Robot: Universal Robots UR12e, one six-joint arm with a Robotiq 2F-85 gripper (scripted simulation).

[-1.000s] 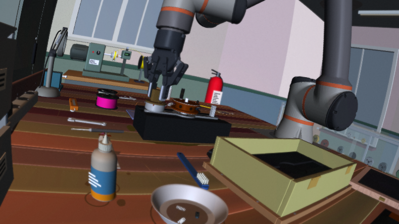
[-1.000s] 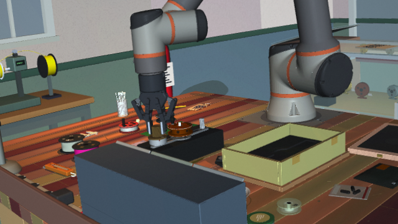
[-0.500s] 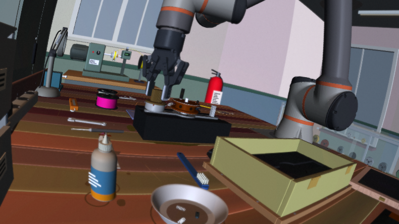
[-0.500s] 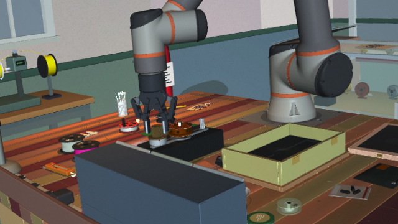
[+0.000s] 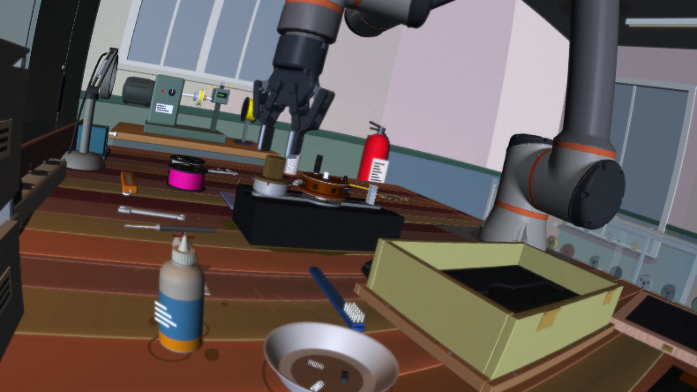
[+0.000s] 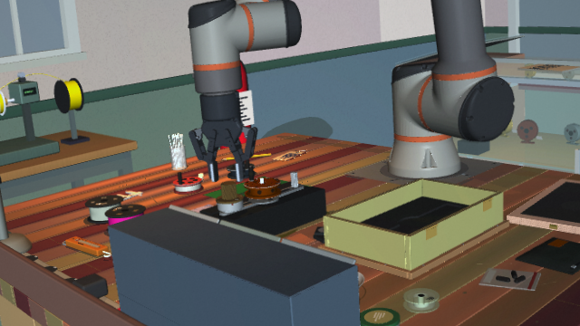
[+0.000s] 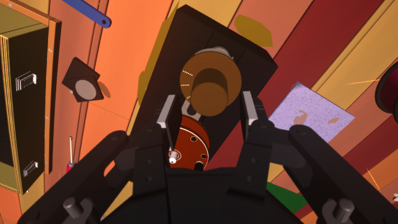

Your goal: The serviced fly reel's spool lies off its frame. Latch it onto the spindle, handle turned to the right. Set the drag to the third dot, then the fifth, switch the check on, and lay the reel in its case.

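On the black block (image 5: 317, 222) in the middle of the bench sits the fly reel. Its brown spool (image 5: 324, 185) (image 6: 262, 187) (image 7: 189, 145) rests on the frame, with a small handle standing up from it. Beside it stands the knurled drag knob (image 5: 274, 168) (image 6: 229, 191) (image 7: 210, 92) on its grey base, with short rows of white dots on one side of it. My gripper (image 5: 280, 146) (image 6: 224, 174) (image 7: 207, 110) hangs just above the knob, open and empty. The olive case (image 5: 492, 297) (image 6: 414, 222) lies open to the right, lined in black.
A blue brush (image 5: 336, 300), a glue bottle (image 5: 181, 295) and a white dish (image 5: 331, 358) lie in front of the block. A pink line spool (image 5: 186, 176) sits behind on the left. A grey box (image 6: 231, 271) stands at the bench's near edge.
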